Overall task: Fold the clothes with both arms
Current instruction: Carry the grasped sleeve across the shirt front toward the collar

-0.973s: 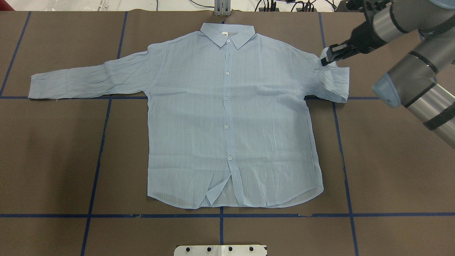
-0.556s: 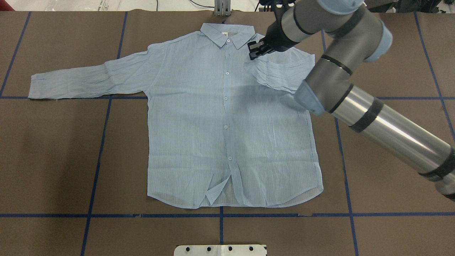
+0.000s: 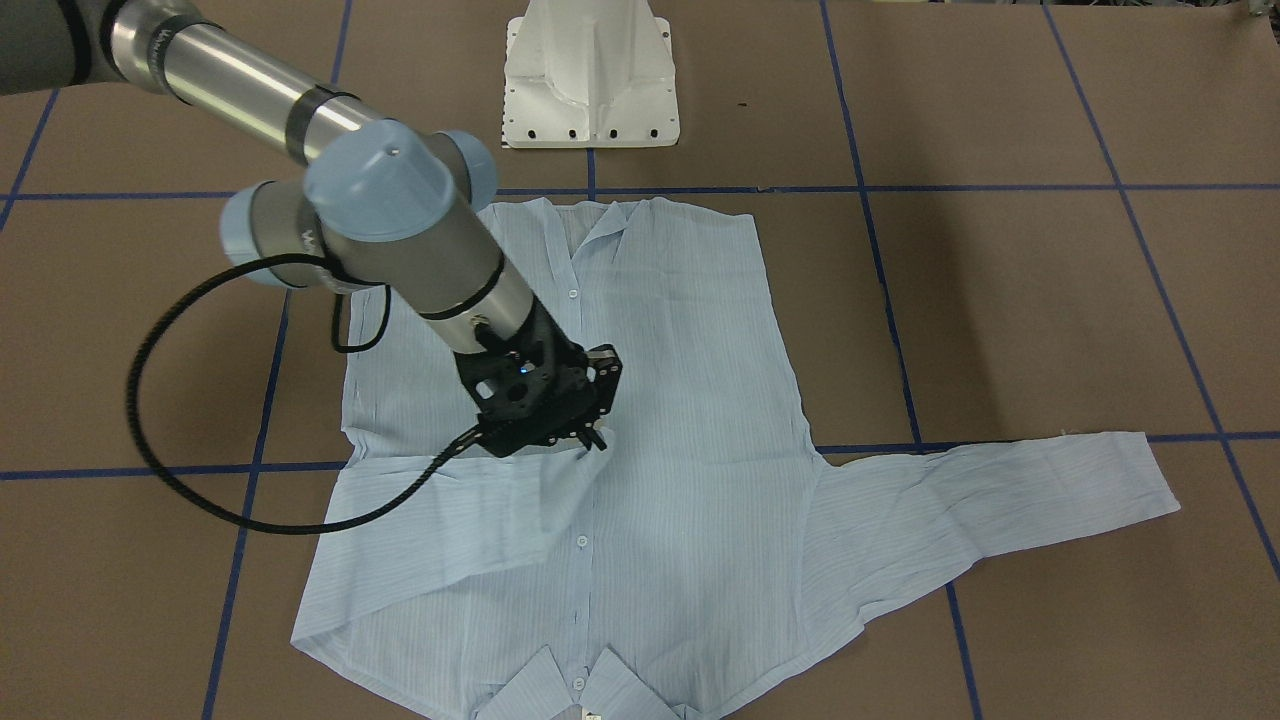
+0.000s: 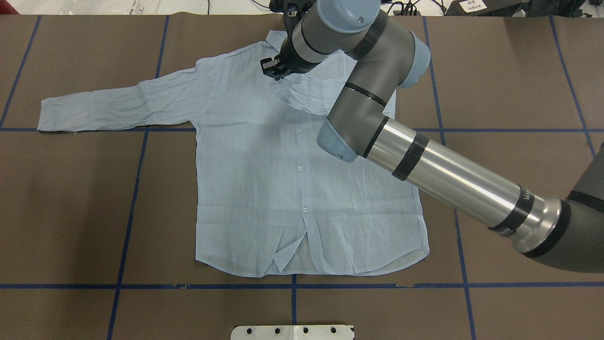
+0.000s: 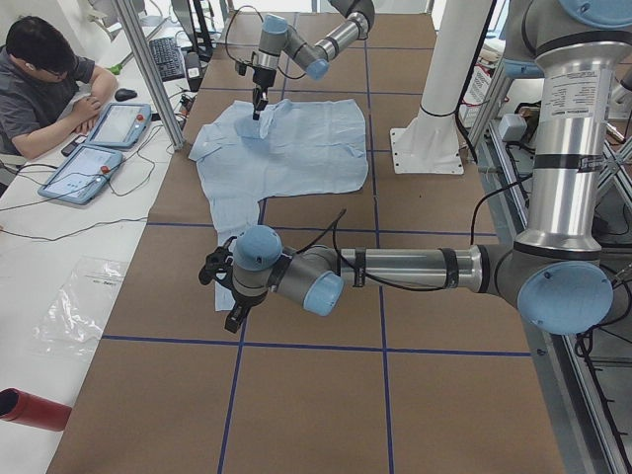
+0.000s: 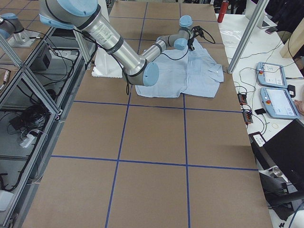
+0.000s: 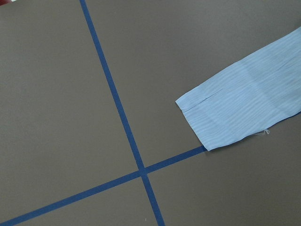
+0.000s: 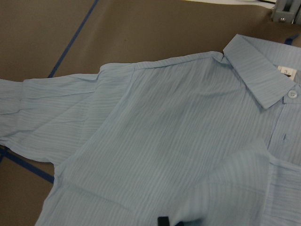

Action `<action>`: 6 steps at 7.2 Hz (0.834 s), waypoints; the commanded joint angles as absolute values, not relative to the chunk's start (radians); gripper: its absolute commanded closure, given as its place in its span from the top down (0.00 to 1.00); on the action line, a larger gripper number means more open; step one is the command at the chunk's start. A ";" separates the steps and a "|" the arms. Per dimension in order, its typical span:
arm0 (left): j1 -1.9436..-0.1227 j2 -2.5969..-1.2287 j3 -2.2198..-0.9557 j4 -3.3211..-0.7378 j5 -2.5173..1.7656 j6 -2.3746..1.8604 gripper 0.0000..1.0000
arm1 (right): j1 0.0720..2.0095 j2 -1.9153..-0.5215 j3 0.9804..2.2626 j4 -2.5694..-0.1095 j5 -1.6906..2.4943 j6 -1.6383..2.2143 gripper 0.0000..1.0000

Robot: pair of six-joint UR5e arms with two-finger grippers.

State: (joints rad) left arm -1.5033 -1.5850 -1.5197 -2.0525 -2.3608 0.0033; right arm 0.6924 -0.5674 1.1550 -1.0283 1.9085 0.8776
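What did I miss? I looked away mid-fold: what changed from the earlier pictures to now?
The right gripper, shut on the sleeve, carried it toward the robot's left across the shirt front, from the outer edge to beyond the button line. The other sleeve and the rest of the shirt stayed flat, unmoved.

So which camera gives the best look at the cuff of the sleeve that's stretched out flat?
The left wrist-mounted view: the cuff lies close up, its slit visible. Overhead and front-facing views show it small and far; the right wrist view misses it.
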 commanded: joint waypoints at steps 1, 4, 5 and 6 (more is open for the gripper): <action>-1.503 -1.586 -1.522 -2.052 -2.361 -0.002 1.00 | 0.634 -0.551 1.074 -1.026 1.849 0.876 0.00; -1.503 -1.588 -1.520 -2.052 -2.361 -0.002 1.00 | 0.597 -0.379 0.874 -1.023 1.815 0.877 0.89; -1.502 -1.589 -1.520 -2.052 -2.359 -0.002 1.00 | 0.565 -0.353 0.873 -1.028 1.737 0.874 0.99; -1.502 -1.589 -1.519 -2.052 -2.359 -0.002 1.00 | 0.528 -0.351 0.865 -1.034 1.647 0.870 0.99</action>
